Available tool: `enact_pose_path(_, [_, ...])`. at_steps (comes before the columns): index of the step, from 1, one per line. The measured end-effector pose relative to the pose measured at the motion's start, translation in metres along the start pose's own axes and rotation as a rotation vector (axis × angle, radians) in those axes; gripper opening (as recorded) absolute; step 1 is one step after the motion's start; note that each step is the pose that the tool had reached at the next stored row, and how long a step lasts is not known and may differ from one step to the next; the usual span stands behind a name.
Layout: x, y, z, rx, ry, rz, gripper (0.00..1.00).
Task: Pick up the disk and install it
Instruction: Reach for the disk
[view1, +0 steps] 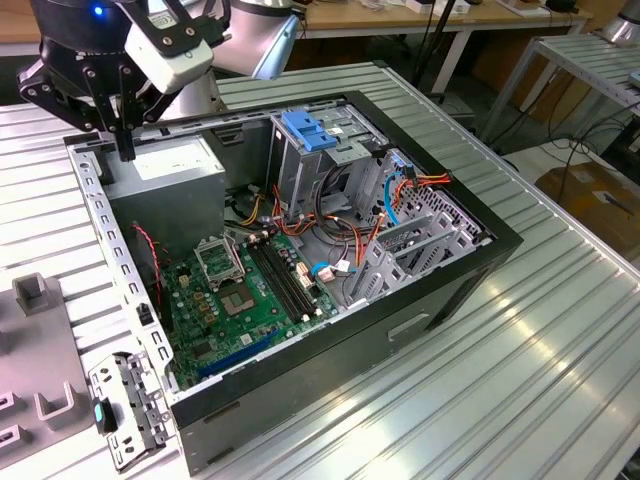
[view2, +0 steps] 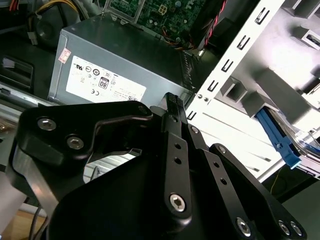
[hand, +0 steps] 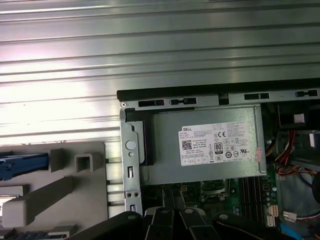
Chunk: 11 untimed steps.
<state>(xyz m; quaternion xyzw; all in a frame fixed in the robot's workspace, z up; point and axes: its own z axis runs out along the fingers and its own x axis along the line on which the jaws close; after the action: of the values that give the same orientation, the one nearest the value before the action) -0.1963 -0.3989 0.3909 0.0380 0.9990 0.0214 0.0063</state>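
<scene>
I see my gripper (view1: 125, 153) with fingers pressed together, holding nothing, up over the grey power box (view1: 165, 165) in the open computer case (view1: 430, 300). The disk (hand: 22, 166) lies outside, on the grey holder (hand: 87, 197) beside the case

Robotics lab, ribbed metal workbench (view1: 545, 385), opened computer case (view1: 330, 372), cabled desks (view1: 400, 17) behind

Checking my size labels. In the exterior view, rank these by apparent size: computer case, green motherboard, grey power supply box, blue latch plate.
Largest to smallest:
1. computer case
2. green motherboard
3. grey power supply box; one corner sits behind the gripper, so its rank against the motherboard is less sure
4. blue latch plate
</scene>
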Motion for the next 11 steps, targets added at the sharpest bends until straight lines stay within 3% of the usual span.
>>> enact_pose_path(11, [0.0083, -0.0006, 0.0000, 0.0000, 0.0001, 0.000, 0.11])
